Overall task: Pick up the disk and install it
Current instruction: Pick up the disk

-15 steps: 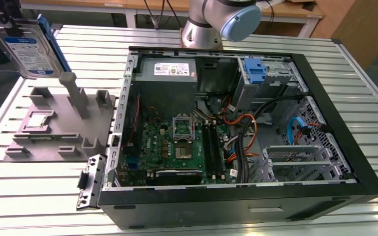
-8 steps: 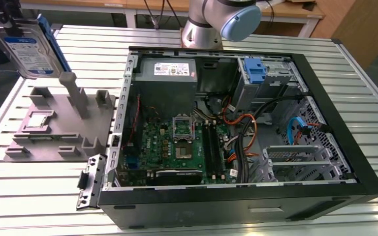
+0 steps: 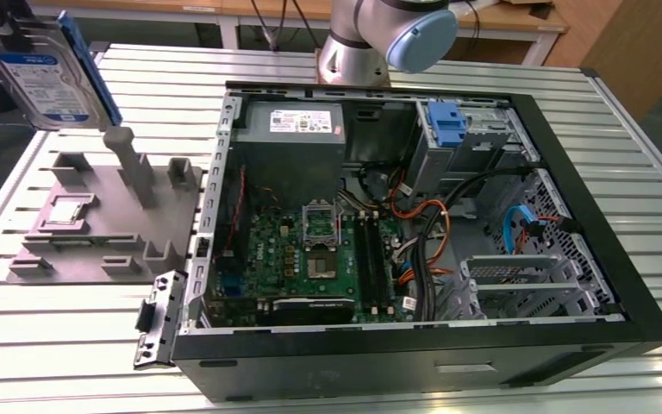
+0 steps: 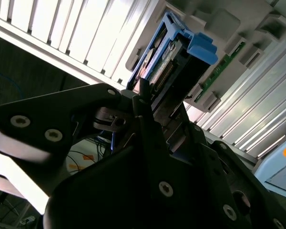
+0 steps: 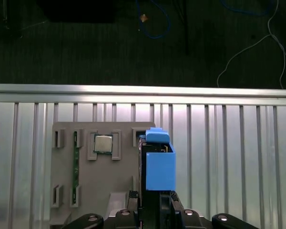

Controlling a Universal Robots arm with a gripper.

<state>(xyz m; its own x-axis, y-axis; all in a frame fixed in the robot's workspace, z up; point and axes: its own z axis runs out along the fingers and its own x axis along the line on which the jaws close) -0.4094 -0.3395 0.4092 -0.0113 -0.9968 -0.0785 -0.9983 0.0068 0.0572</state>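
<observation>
The disk (image 3: pixel 41 79), a silver drive with a white-and-blue label in a blue carrier, hangs upright in the air at the exterior view's far left, above the grey fixture (image 3: pixel 101 216). My gripper (image 3: pixel 11 19) is shut on its upper end. In the first wrist view the disk (image 5: pixel 158 164) shows edge-on, its blue carrier toward the camera, with my gripper (image 5: pixel 155 202) clamped on it over the fixture (image 5: pixel 100 167). The second wrist view shows the disk (image 4: pixel 178 55) between the dark fingers (image 4: pixel 143 102).
The open computer case (image 3: pixel 607 285) lies on the slatted metal table (image 3: pixel 32 328), at the exterior view's right of the fixture. Inside are a motherboard (image 3: pixel 308 259), a grey power-supply box (image 3: pixel 296 121) and a drive bay with a blue bracket (image 3: pixel 452 125). A processor chip (image 5: pixel 103 143) sits on the fixture.
</observation>
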